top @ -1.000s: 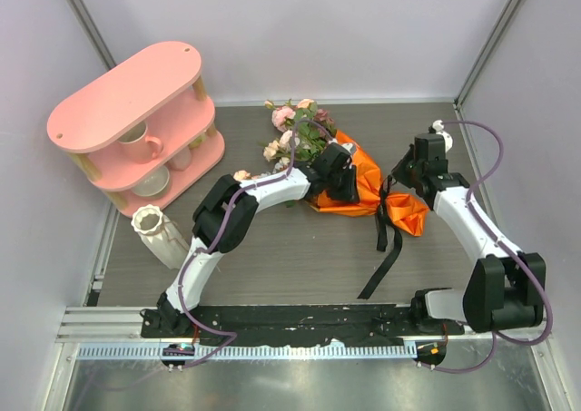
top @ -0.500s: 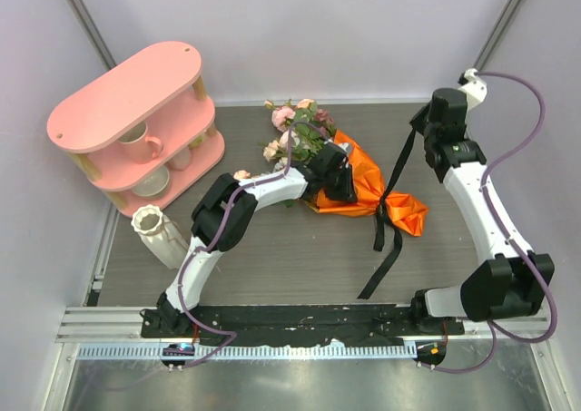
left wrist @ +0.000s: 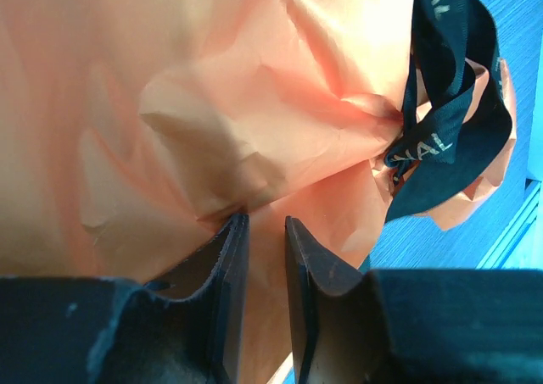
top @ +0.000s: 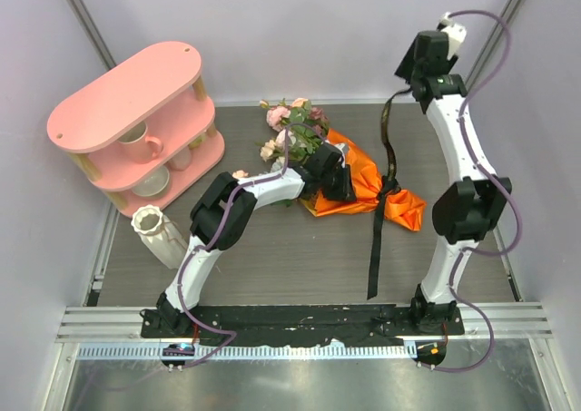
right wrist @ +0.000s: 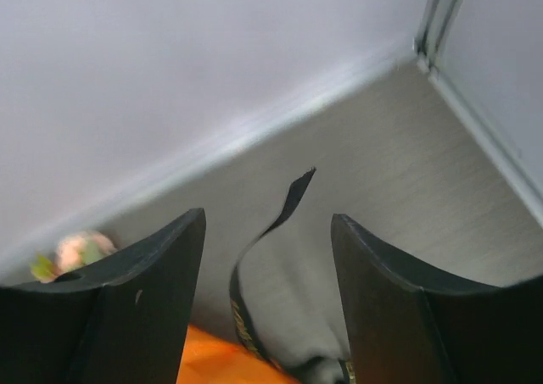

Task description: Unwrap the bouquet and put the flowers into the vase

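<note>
Top external view: the bouquet [top: 363,191] lies across the middle of the table [top: 272,266]. Its flowers [top: 295,130] point far and left, and its wrapped end points right. The vase [top: 162,234] sits at the near left, just near of the pink shelf [top: 127,93] that holds white cups, and well apart from the bouquet.

A black ribbon [top: 373,257] is knotted around the orange sheet [left wrist: 280,87]. One tail trails toward the near edge, and the other arcs up and toward the far right.

The left gripper [left wrist: 263,219] rests on the wrapping, its fingers nearly together and pinching a fold of the orange sheet.

The right gripper [right wrist: 267,219] is raised at the far right, by the back wall. Its fingers stand wide apart and hold nothing. The ribbon's loose end hangs in the gap beyond them, touching neither finger.
</note>
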Motion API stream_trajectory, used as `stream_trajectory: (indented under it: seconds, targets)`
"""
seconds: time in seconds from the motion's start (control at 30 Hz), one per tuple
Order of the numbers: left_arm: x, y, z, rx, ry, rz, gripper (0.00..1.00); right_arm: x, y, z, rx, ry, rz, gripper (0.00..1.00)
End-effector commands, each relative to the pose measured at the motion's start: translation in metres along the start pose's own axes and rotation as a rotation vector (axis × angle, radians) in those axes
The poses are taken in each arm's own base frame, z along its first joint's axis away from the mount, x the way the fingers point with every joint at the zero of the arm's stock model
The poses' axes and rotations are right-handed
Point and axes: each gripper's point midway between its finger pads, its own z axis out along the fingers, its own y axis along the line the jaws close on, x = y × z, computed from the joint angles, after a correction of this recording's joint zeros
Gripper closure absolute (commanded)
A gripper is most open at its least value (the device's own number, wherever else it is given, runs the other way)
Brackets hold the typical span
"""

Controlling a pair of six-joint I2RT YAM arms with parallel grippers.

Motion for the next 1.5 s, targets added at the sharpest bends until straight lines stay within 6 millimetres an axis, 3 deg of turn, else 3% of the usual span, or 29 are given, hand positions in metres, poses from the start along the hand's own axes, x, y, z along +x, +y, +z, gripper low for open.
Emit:
stream_trajectory:
  seconds: [0.0, 0.03, 0.07, 0.1, 0.17, 0.33, 0.37, 0.4, 0.43, 0.47, 0.5, 0.57, 0.63, 0.7, 0.87, 1.07, 1.2, 1.4, 1.43, 1.47]
  targets:
    - [0.002, 0.010, -0.008, -0.029, 0.001, 0.007, 0.69, 0.126, -0.037, -0.018, 0.109, 0.389, -0.181, 0.30]
    - [0.002, 0.009, -0.008, -0.026, -0.001, 0.010, 0.68, 0.134, -0.035, -0.028, 0.088, 0.381, -0.184, 0.29]
    - [0.003, 0.009, -0.008, -0.025, 0.000, 0.015, 0.68, 0.109, -0.025, -0.048, 0.032, 0.291, -0.126, 0.27]
    - [0.002, 0.009, -0.009, -0.024, -0.001, 0.017, 0.67, 0.146, -0.035, -0.057, 0.031, 0.358, -0.144, 0.27]
    - [0.003, 0.008, -0.010, -0.021, 0.000, 0.020, 0.66, 0.157, -0.033, -0.077, -0.023, 0.384, -0.094, 0.27]
    - [0.002, 0.006, -0.010, -0.008, -0.001, 0.020, 0.65, 0.207, -0.050, -0.144, -0.098, 0.482, -0.102, 0.30]
    - [0.003, 0.006, -0.010, -0.008, -0.001, 0.021, 0.65, 0.211, -0.056, -0.150, -0.101, 0.476, -0.093, 0.31]
    - [0.004, 0.006, -0.010, -0.008, -0.002, 0.021, 0.65, 0.229, -0.073, -0.153, -0.060, 0.496, -0.107, 0.34]
    - [0.004, 0.005, -0.010, -0.004, -0.002, 0.021, 0.65, 0.224, -0.081, -0.156, -0.046, 0.464, -0.097, 0.38]
    - [0.005, 0.005, -0.010, -0.004, -0.002, 0.021, 0.65, 0.222, -0.093, -0.149, -0.011, 0.442, -0.079, 0.45]
    - [0.004, 0.005, -0.011, -0.003, -0.003, 0.022, 0.65, 0.226, -0.098, -0.148, -0.010, 0.450, -0.070, 0.59]
    - [0.003, 0.004, -0.012, -0.004, -0.006, 0.025, 0.65, 0.225, -0.097, -0.140, -0.024, 0.449, -0.046, 0.68]
    - [0.003, 0.006, -0.012, -0.011, -0.007, 0.024, 0.65, 0.229, -0.089, -0.137, -0.056, 0.471, -0.046, 0.69]
    - [0.002, 0.007, -0.012, -0.016, -0.009, 0.027, 0.65, 0.243, -0.082, -0.132, -0.092, 0.519, -0.060, 0.60]
    - [0.003, 0.005, -0.011, -0.012, -0.007, 0.027, 0.63, 0.269, -0.089, -0.124, -0.073, 0.558, -0.086, 0.54]
    - [0.003, 0.004, -0.008, -0.013, -0.003, 0.029, 0.63, 0.285, -0.093, -0.122, -0.054, 0.590, -0.075, 0.70]
    - [0.004, 0.003, -0.009, -0.013, -0.003, 0.033, 0.63, 0.283, -0.094, -0.119, -0.043, 0.576, -0.077, 0.83]
    - [0.002, 0.003, -0.010, -0.015, -0.005, 0.034, 0.63, 0.282, -0.092, -0.112, -0.038, 0.565, -0.075, 0.73]
    - [0.003, 0.004, -0.009, -0.017, -0.003, 0.033, 0.63, 0.282, -0.091, -0.112, -0.044, 0.566, -0.072, 0.78]
    - [0.003, 0.004, -0.009, -0.017, -0.003, 0.033, 0.63, 0.282, -0.090, -0.113, -0.048, 0.566, -0.064, 0.98]
